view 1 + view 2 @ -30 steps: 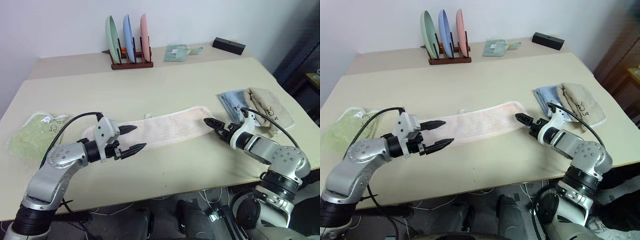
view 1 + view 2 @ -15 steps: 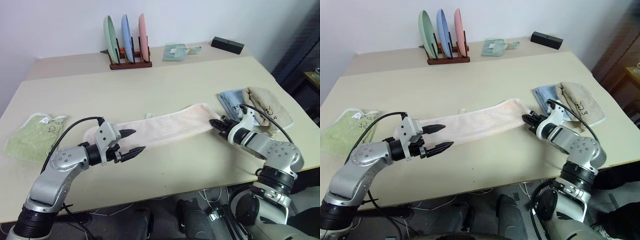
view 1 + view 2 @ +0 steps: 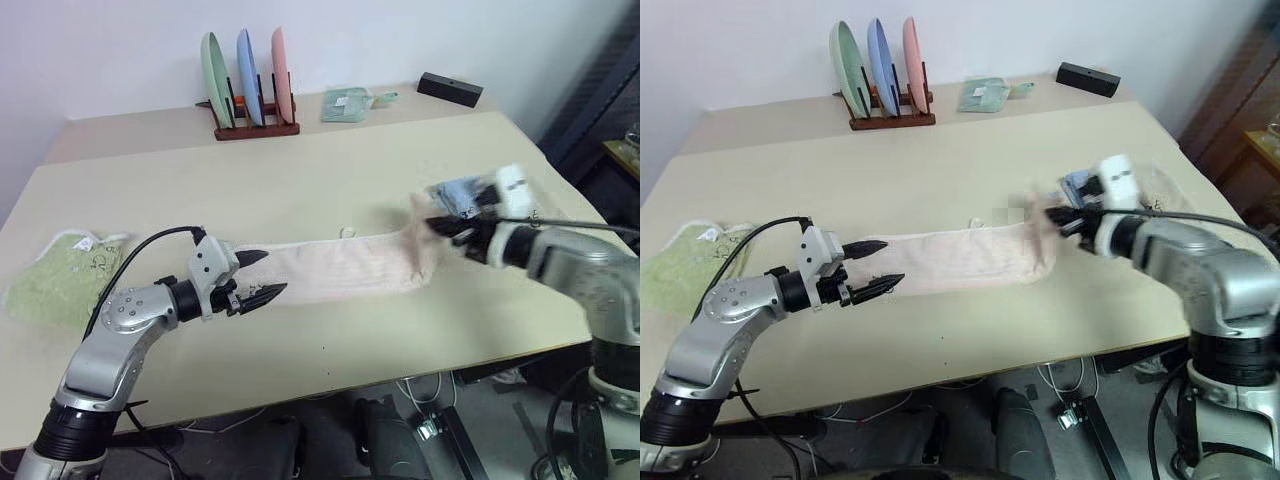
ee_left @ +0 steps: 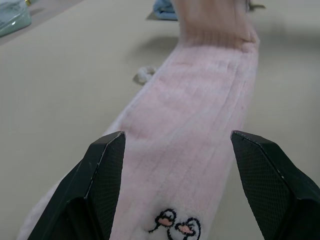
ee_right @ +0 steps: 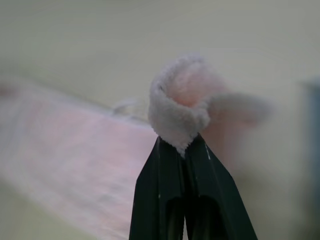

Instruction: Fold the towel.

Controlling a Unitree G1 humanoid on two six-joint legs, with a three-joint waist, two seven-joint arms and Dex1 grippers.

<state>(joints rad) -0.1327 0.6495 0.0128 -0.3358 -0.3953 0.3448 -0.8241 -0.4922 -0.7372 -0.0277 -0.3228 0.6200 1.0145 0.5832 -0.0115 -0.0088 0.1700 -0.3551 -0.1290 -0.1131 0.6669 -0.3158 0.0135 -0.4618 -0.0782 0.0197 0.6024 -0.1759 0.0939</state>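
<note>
The pale pink towel (image 3: 340, 268) lies as a long strip across the table's front middle. Its small loop (image 3: 348, 233) sticks out on the far side. My right gripper (image 3: 437, 228) is shut on the towel's right end (image 5: 176, 107) and holds that end up off the table, bent over the strip. My left gripper (image 3: 262, 275) is open and hovers low over the towel's left end. Its two black fingers (image 4: 106, 172) straddle the cloth, just beyond the small dark printed mark (image 4: 175, 226).
A light green towel (image 3: 60, 282) lies at the table's left edge. A rack of three plates (image 3: 250, 95), a pale green plastic thing and a black box (image 3: 450, 88) stand along the back. A blue folded towel (image 3: 458, 192) sits behind the right gripper.
My right gripper has shut on the towel's right end, then risen with it, so the end now stands up. The left gripper has stayed open in place.
</note>
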